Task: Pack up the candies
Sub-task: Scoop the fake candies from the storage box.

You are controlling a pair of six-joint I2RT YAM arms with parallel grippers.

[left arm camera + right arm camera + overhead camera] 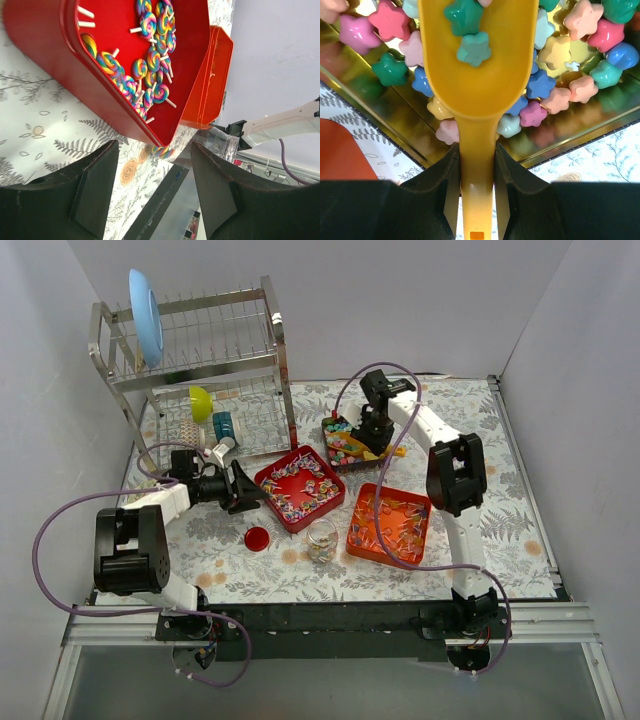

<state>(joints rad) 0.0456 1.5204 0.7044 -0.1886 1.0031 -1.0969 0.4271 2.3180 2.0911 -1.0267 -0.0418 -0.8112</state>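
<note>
With the right tool (pixel 476 155) clenched on the yellow scoop (pixel 477 90), the few candies (pixel 472 48) loose just ahead could slide off if it tilts.

The left arm (pixel 135 540) bends low and reaches sideways toward the middle. The left gripper (pixel 154 150) lies on its side, with its two black fingers (pixel 75 200) wide apart and nothing between them. The right arm (pixel 455 475) stretches far forward, bent at the elbow. The right gripper (pixel 477 155) points down and squeezes the handle of a yellow plastic scoop (pixel 477 75).
</note>
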